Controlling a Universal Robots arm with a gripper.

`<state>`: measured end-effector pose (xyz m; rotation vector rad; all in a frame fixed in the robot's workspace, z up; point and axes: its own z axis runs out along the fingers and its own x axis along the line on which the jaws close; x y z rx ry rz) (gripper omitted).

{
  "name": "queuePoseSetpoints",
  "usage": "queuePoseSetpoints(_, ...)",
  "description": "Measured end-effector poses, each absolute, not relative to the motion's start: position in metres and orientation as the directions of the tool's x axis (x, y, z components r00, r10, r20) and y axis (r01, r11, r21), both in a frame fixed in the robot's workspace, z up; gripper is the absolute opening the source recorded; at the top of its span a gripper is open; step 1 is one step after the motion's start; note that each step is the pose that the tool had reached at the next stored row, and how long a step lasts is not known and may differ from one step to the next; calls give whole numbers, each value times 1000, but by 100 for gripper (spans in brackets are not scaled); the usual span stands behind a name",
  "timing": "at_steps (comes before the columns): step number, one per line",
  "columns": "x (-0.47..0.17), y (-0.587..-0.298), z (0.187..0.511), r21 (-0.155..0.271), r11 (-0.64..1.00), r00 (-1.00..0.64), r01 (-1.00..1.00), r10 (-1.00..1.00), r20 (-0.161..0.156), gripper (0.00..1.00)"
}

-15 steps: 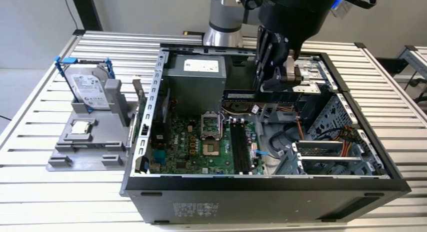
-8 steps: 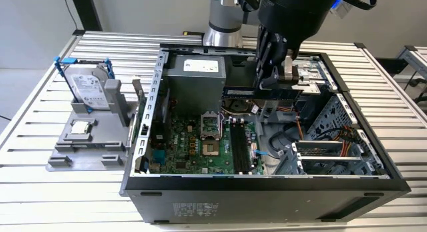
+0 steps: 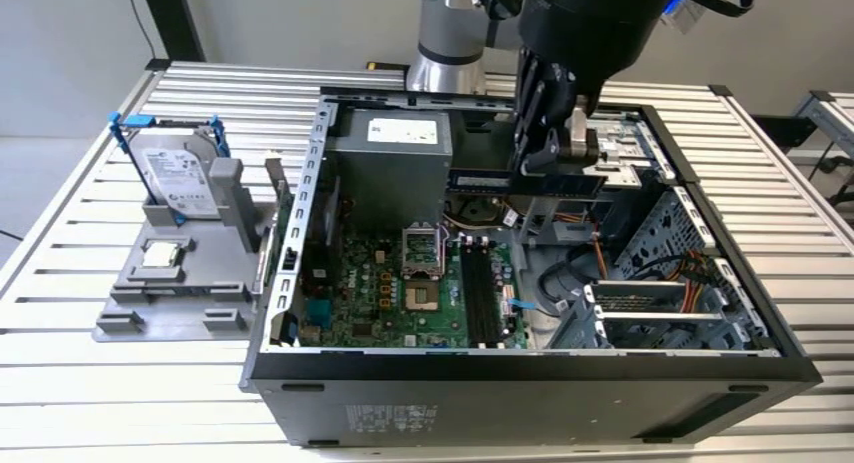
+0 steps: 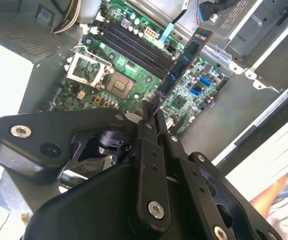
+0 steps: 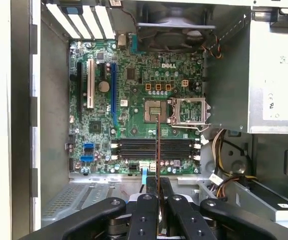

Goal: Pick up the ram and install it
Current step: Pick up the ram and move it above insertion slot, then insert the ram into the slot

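My gripper (image 3: 558,165) hangs over the open computer case (image 3: 534,368), shut on the ram (image 3: 527,183), a long dark stick held level above the motherboard (image 3: 387,293). In the second wrist view the ram (image 4: 184,61) juts out from the closed fingertips (image 4: 148,117) towards the board. The first wrist view sees the ram (image 5: 157,145) edge-on as a thin vertical line above the gripper (image 5: 157,184), crossing the black memory slots (image 5: 134,149). Those slots (image 3: 481,295) lie below the stick, well apart from it.
The case holds a power supply (image 3: 387,148) at the back, a CPU socket (image 3: 420,273), and a drive cage (image 3: 667,303) with cables on the exterior view's right. A silver hard drive (image 3: 180,173) with blue rails stands on a grey fixture (image 3: 174,288) to the exterior view's left.
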<state>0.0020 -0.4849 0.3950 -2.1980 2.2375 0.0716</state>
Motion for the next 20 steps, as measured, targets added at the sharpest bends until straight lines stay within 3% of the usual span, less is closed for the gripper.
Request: queuePoseSetpoints(20, 7, -463, 394, 30, 17, -18, -999, -999, -35, 0)
